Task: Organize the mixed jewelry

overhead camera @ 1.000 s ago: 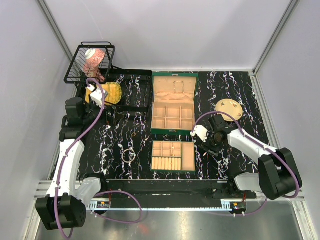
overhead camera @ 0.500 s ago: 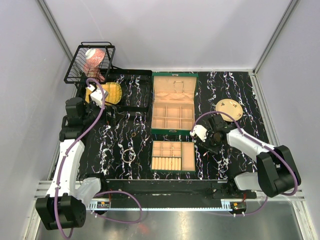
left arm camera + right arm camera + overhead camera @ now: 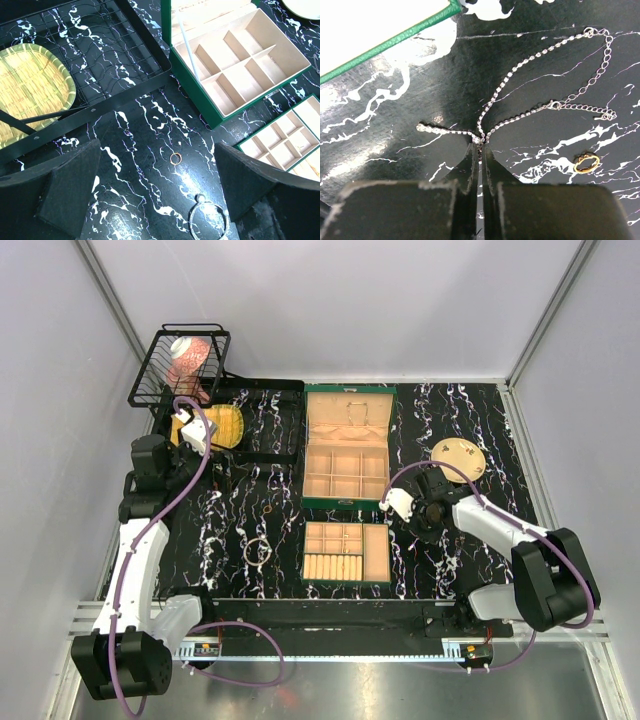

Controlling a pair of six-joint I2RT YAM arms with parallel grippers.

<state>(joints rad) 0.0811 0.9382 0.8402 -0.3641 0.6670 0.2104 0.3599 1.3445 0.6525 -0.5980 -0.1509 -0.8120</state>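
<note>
Right wrist view: my right gripper (image 3: 480, 150) has its fingers pressed together with no gap, pinching the fine chain (image 3: 551, 105) at a bend. Both strands fan away from the pinch and seem to lie flat on the black marbled table (image 3: 395, 115), so I judge the chain caught but not lifted. A small gold ring (image 3: 585, 163) lies loose just right of the pinch, apart from the chain. A green case edge (image 3: 395, 41) crosses the far left corner; I cannot tell whether it belongs to the box or the tray. Top view, compared with a second ago: my right wrist has crept a little left and far, toward the near right corner of the green box (image 3: 347, 400). The left arm and the bangle (image 3: 258, 551) have not shifted. I read that as the carry just starting, with the tray (image 3: 375, 550) close on the left as a likely drop. Left wrist view: my left gripper (image 3: 157, 175) is spread wide and holds nothing, above a tiny ring (image 3: 175, 158), with the bangle nearer. Most pieces are unsorted, so it's early in the job. One risk is the trailing chain ends snagging.
</note>
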